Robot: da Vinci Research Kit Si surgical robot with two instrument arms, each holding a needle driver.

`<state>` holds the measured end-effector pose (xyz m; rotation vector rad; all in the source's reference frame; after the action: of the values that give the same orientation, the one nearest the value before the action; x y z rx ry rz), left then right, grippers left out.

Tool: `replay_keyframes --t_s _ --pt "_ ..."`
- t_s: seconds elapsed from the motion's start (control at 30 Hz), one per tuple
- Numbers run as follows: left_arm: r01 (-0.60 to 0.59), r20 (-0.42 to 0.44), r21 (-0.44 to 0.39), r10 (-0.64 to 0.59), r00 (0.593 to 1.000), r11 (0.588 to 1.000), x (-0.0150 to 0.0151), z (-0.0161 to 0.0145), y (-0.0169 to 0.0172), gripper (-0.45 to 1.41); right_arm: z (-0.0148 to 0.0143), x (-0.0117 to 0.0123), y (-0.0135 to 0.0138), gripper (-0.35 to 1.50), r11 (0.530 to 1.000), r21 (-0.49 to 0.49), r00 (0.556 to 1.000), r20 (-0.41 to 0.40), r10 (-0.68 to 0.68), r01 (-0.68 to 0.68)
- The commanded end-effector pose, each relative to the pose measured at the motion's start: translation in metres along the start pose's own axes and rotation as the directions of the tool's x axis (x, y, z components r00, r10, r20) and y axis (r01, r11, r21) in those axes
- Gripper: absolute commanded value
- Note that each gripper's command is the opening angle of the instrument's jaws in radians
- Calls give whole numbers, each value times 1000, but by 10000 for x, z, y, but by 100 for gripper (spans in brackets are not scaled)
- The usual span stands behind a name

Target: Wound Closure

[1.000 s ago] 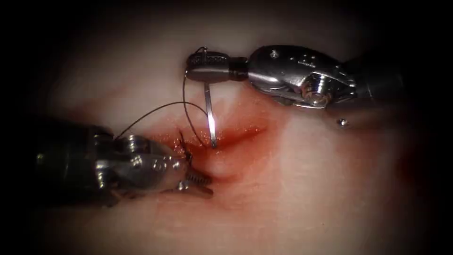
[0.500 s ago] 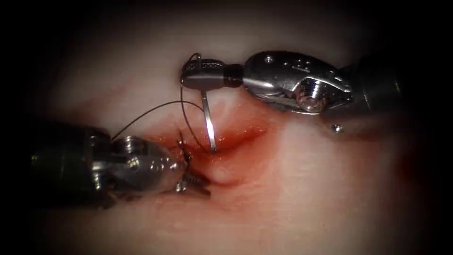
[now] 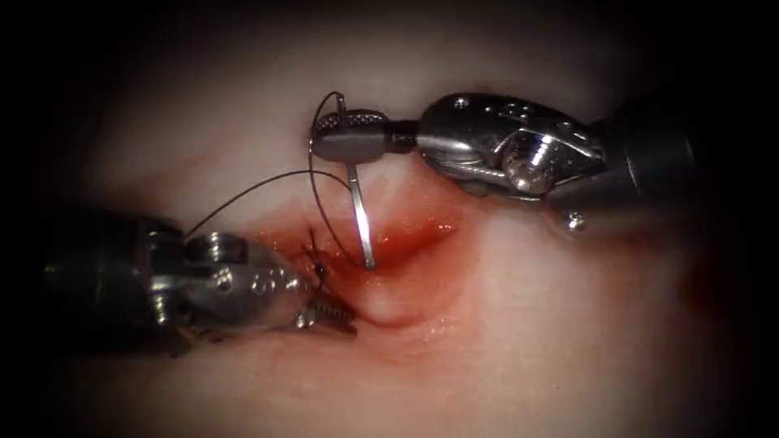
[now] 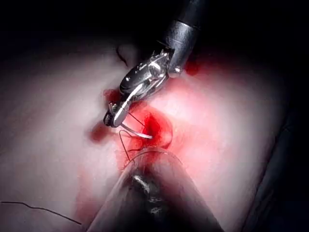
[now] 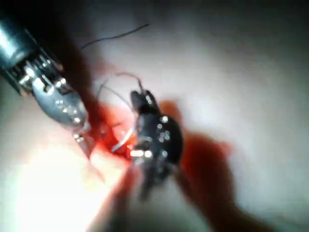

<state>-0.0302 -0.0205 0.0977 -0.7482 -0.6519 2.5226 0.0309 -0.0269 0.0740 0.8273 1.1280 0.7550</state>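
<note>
The right arm's steel needle driver point(image 3: 350, 136) came in from the right with its jaws clamped on the curved silver needle point(image 3: 361, 219), gripping it near the thread end. The needle hung down from the jaws, its tip touching the red, wet cut point(image 3: 381, 264) in the pale pork tissue point(image 3: 527, 324); whether the tip had entered could not be told. The thin dark thread point(image 3: 320, 191) looped from the jaws down to the cut, with another strand point(image 3: 260, 186) arcing left. The left arm's steel needle driver point(image 3: 329, 302) lay at the cut's left side, jaws parted, one pressing the tissue edge. Red fluid point(image 3: 414, 237) pooled along the cut.
</note>
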Motion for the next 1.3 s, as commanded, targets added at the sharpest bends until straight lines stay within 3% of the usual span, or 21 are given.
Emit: replay_keyframes --t_s 0.03,0.4,0.6,0.63,0.67,0.73,1.0,1.13,1.3 --pt "0 0 -2 0 1000 1000 0 9 1 14 8 -5 -3 -35 1000 13 1000 10 11 -11" --pt "-2 0 -3 2 1000 1000 -2 7 -1 14 6 -21 -25 -35 991 56 989 93 118 -123" --pt "-1 0 -4 1 1000 1000 -1 5 0 14 7 -21 -19 -30 991 46 989 86 122 -126" --pt "-1 0 -5 1 1000 1000 0 5 1 14 6 -22 -17 26 992 37 990 78 121 -124" --pt "2 0 -8 -2 1000 1000 3 2 3 14 2 -21 -14 106 993 10 992 53 115 -116" --pt "-33 -9 1 33 999 999 15 -6 7 14 -8 -14 -6 130 995 -33 996 3 90 -89" --pt "-210 -185 56 216 959 976 62 -18 31 36 -57 0 25 130 995 -95 997 -72 -24 17" --pt "-238 -190 75 248 950 968 57 -21 36 56 -77 1 31 128 993 -115 995 -92 -28 18" --pt "-222 -199 119 243 950 968 47 -26 39 52 -73 -2 31 126 992 -123 995 -96 -30 18"
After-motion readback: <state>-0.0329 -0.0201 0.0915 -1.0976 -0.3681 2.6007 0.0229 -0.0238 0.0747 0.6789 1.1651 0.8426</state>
